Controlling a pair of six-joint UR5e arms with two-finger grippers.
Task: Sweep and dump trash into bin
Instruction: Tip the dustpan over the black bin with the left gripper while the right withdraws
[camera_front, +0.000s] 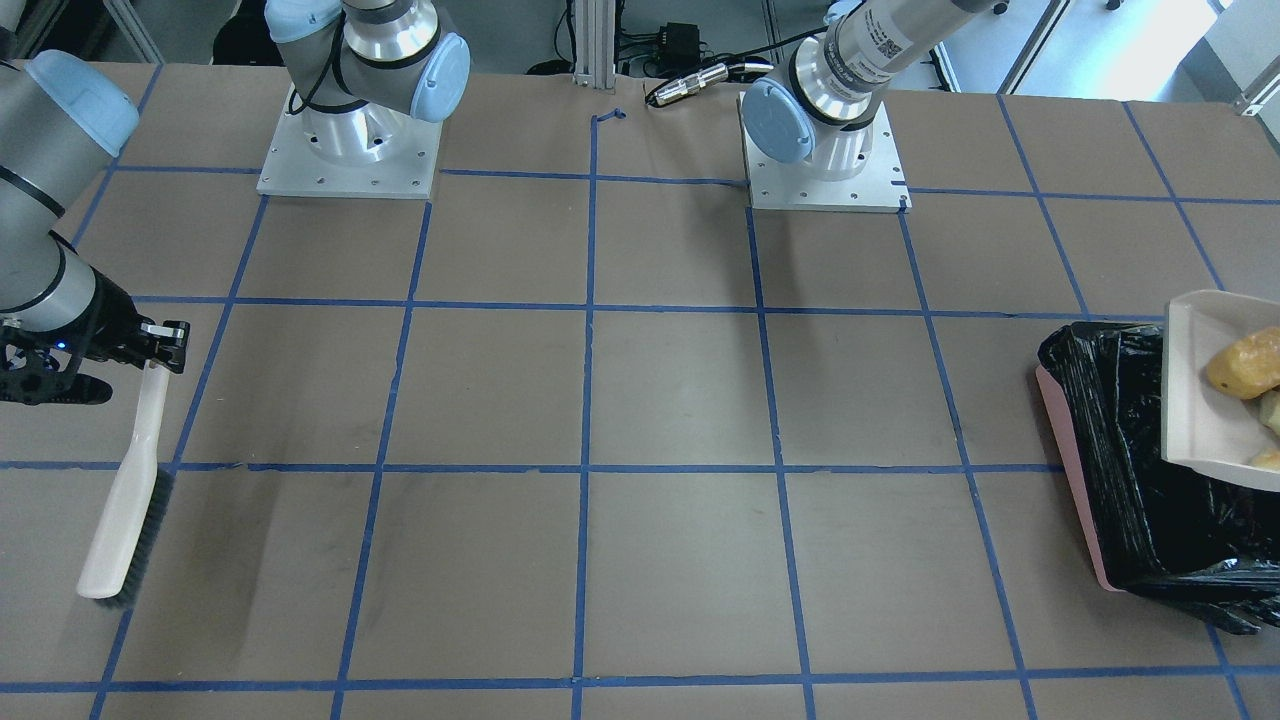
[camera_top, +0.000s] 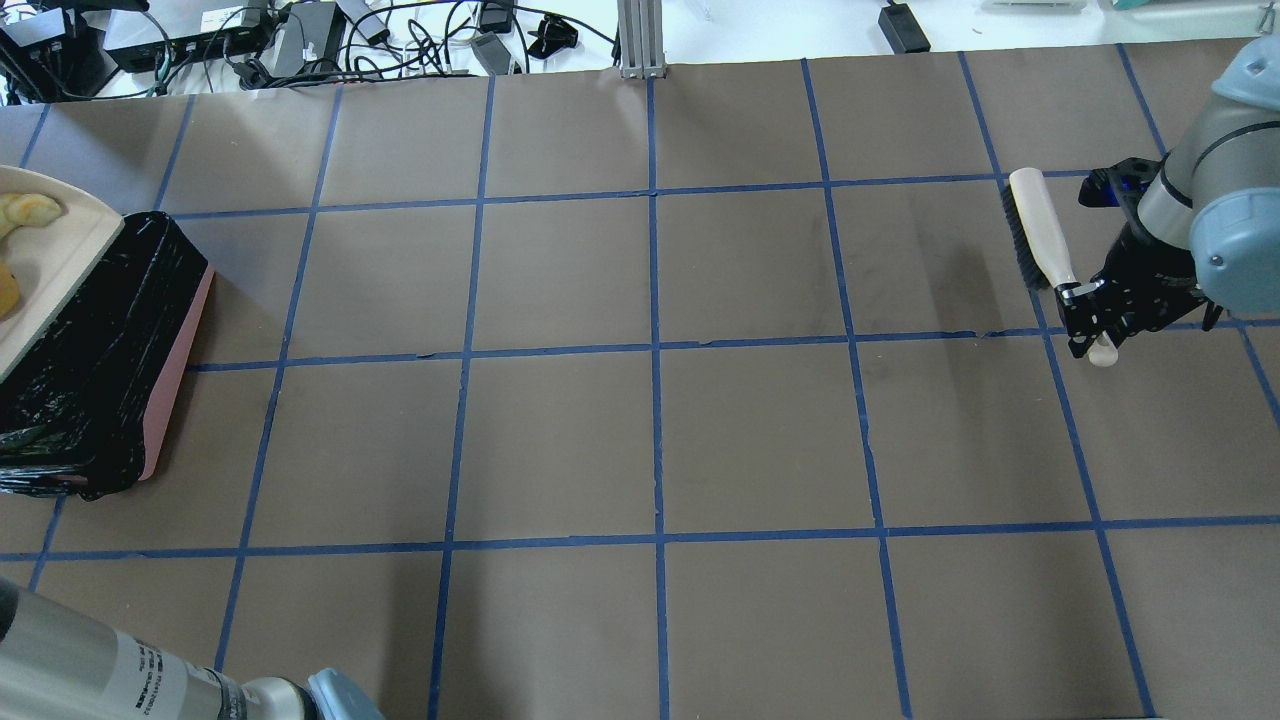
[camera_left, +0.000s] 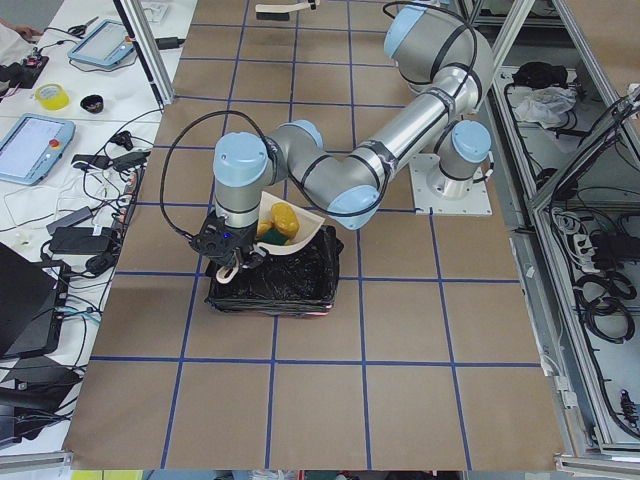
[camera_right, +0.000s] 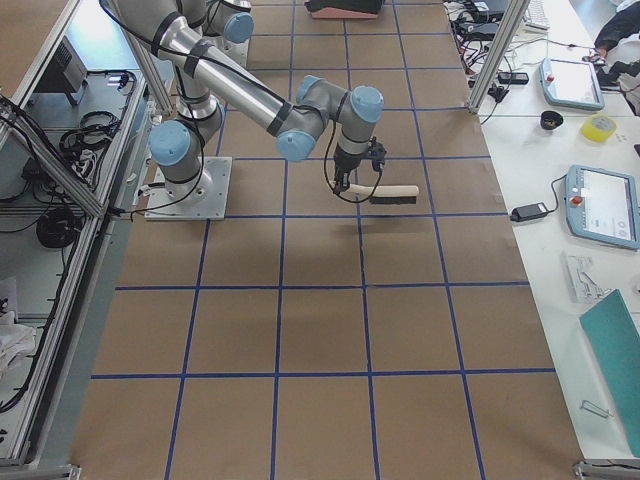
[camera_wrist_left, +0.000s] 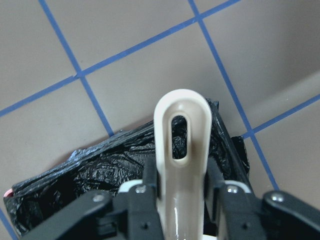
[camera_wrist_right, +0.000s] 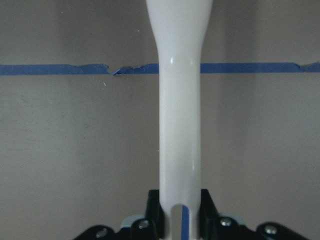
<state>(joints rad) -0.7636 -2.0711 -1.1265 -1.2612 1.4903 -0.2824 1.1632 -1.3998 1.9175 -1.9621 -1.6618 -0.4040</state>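
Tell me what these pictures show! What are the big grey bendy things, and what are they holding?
Those are two robot arms mounted on a brown table with blue tape lines. Four cameras watch from around the table, and two small ones ride on the wrists. Each arm ends in a two-finger pincher called an end effector. The right end effector holds a beige brush by its handle. The left end effector holds a beige dustpan tilted over a pink bin lined with a black bag. A bread roll and other bits lie in the dustpan.
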